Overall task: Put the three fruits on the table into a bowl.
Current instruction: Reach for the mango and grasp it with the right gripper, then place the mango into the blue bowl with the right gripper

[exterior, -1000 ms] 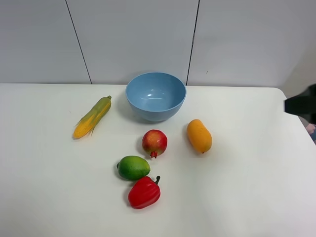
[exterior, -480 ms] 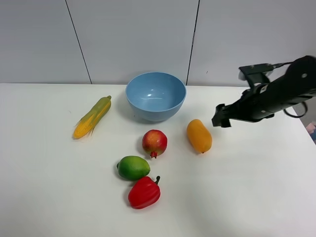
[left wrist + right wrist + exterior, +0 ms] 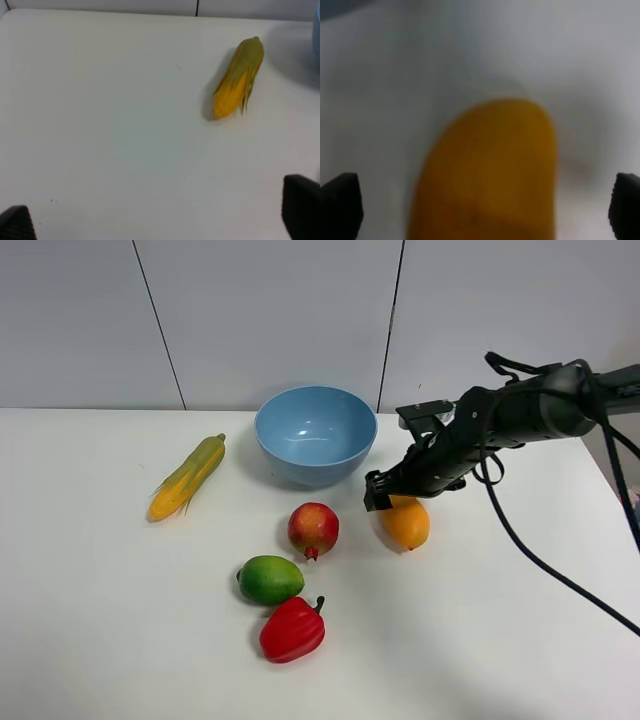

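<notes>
The orange-yellow mango lies on the white table, right of the red pomegranate. The green lime-like fruit lies in front of the pomegranate. The light-blue bowl stands behind them, with nothing in it. My right gripper hangs over the mango's far end, open. In the right wrist view the mango is blurred and close, between the two fingertips. My left gripper is open over bare table and is out of the exterior view.
A red bell pepper lies just in front of the lime-like fruit. A yellow-green corn cob lies left of the bowl and also shows in the left wrist view. The right arm's cable trails over the table's right side.
My right arm has come in from the right edge, moved left and down, and now covers the mango's far end. The fruits and bowl have not moved.
</notes>
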